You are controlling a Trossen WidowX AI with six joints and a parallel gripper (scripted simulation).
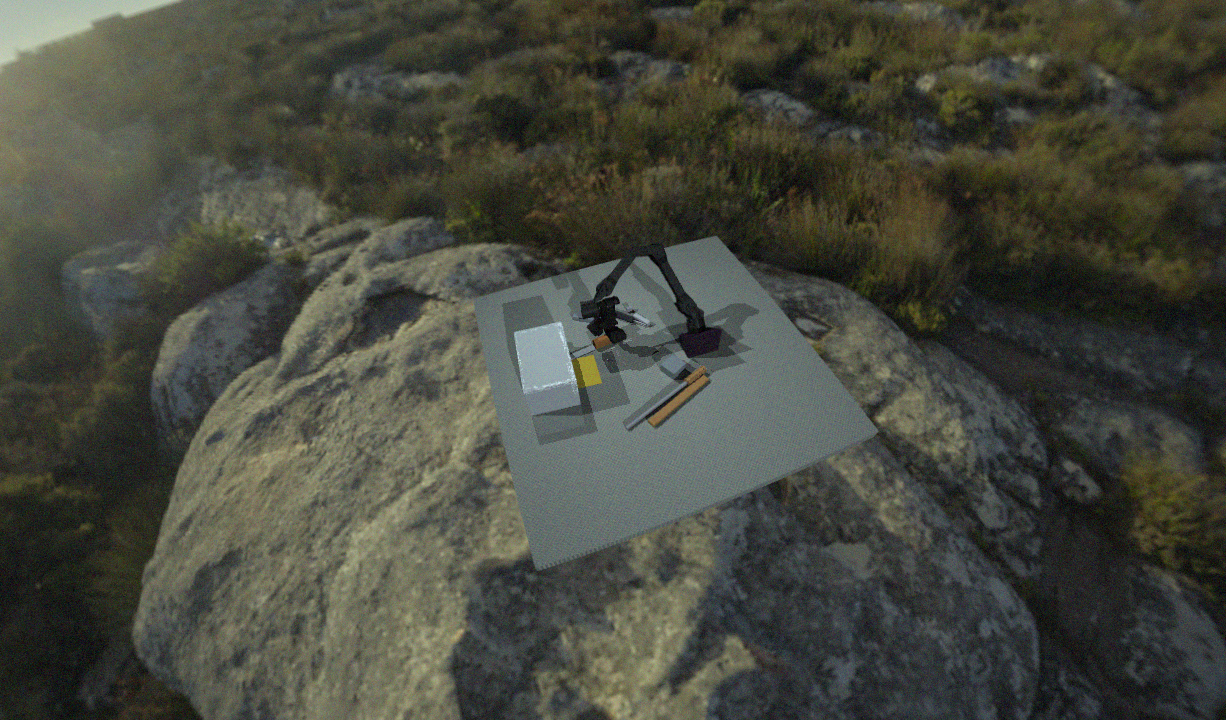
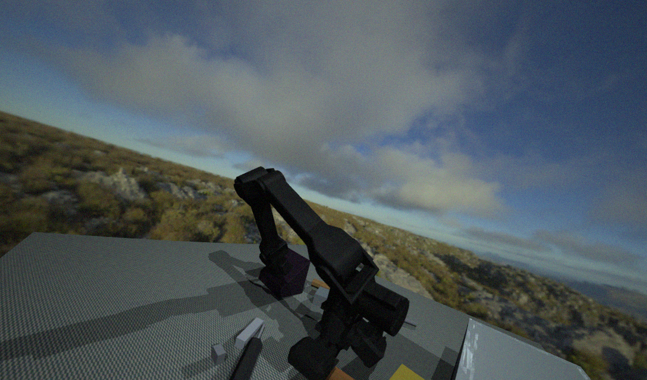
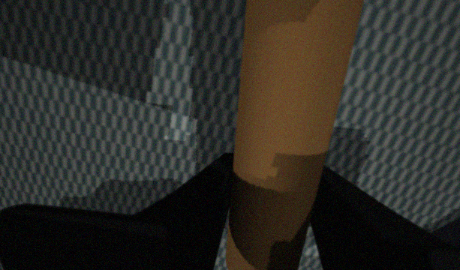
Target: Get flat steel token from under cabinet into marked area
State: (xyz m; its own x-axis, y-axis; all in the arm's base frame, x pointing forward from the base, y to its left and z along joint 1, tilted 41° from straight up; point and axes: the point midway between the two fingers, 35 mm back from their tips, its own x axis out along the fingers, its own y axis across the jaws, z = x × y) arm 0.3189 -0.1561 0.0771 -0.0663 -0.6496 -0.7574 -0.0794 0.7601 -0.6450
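My gripper (image 1: 606,338) (image 3: 269,166) is shut on the orange handle (image 1: 601,342) (image 3: 290,90) of a tool, which also shows at the bottom edge of the exterior view (image 2: 339,374). The tool's thin grey shaft (image 1: 583,350) points toward the front of the pale cabinet (image 1: 545,356) (image 2: 514,361), near its far corner. Whether the tip is under the cabinet is too small to tell. The yellow marked area (image 1: 589,371) (image 2: 406,373) lies in front of the cabinet. The steel token cannot be made out; the vent slots are not visible.
A grey rod (image 1: 650,411) and an orange bar (image 1: 680,401) lie side by side on the table (image 1: 733,429). A grey block (image 1: 674,364) lies near the arm's base (image 1: 700,341). Pale pieces (image 2: 249,333) (image 2: 218,353) and a dark bar (image 2: 246,361) lie beside the gripper.
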